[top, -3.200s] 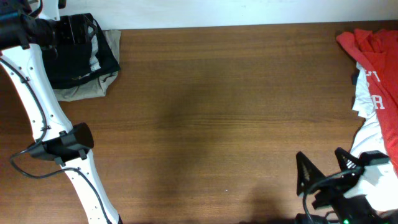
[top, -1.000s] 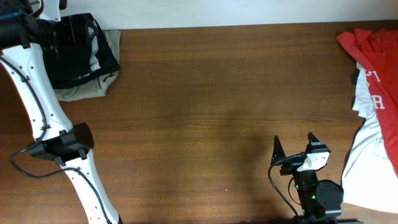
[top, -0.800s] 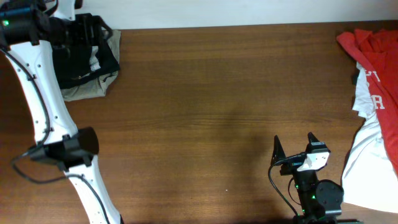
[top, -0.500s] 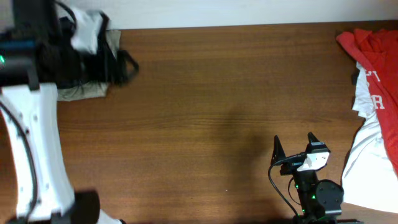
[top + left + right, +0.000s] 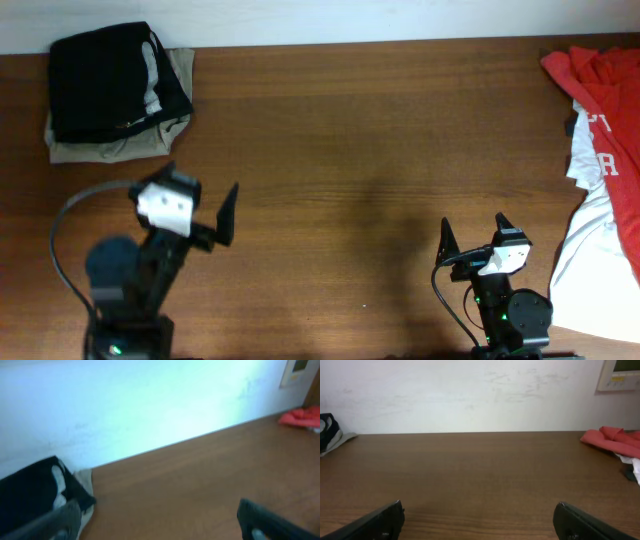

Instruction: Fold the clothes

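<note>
Shorts (image 5: pixel 100 80) lie folded on a beige garment (image 5: pixel 120 150); that piece looks done. Left gripper (image 5: pixel 195 195) and right gripper (image 5: pixel 472 225) gape empty; a red shirt (image 5: pixel 600 90) lies crumpled.

Fold-the-clothes station: the shorts (image 5: pixel 105 80) lie on top of a second garment (image 5: pixel 110 148) in the far left corner of the worktop (image 5: pixel 350 130), close to the wall (image 5: pixel 470 390). A T-shirt (image 5: pixel 605 90) is heaped along the right edge, well apart from them. The left gripper (image 5: pixel 198 185) hangs at near left, in front of the stack; the right gripper (image 5: pixel 472 232) is at near right, beside the T-shirt.
</note>
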